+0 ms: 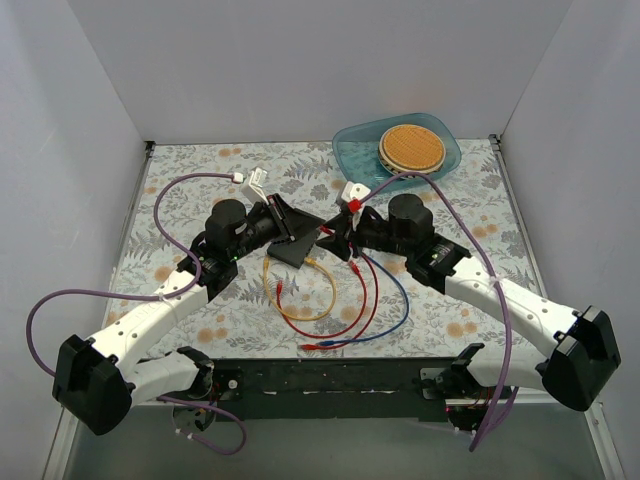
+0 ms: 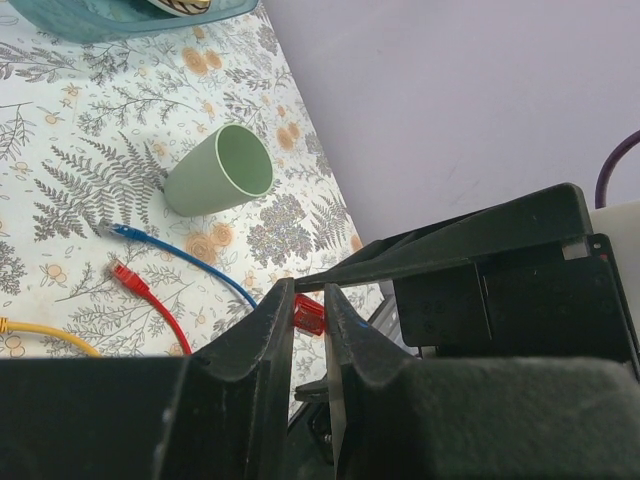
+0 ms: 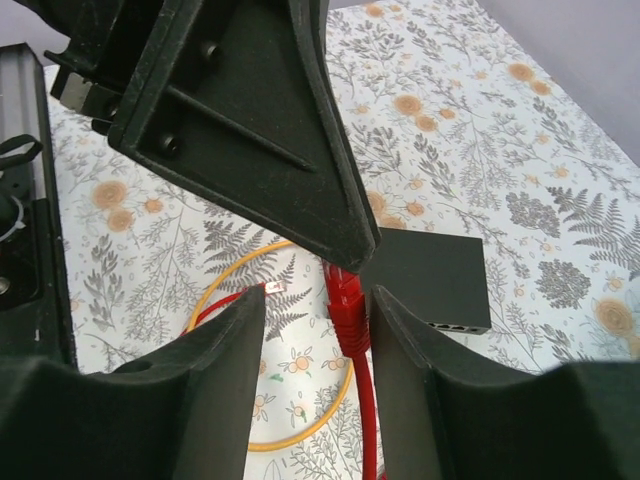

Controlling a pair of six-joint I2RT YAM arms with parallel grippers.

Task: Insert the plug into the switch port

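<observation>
Floral table (image 1: 240,320), cables (image 2: 180,253) strewn; left tool (image 2: 308,295) overlaps plug (image 3: 345,300) beside switch (image 3: 430,275).

The fingers (image 3: 220,400) of the right pincer (image 3: 318,300) are matt black plastic. Between them the red plug (image 3: 345,300) is glossy, translucent plastic. Just beyond it the black box (image 3: 430,270) is smooth and matt. Beyond the left pincer (image 2: 307,300), the green cup (image 2: 215,170) looks matt, the blue cable (image 2: 180,255) smooth-jacketed and the tablecloth (image 2: 90,180) floral-printed.
</observation>
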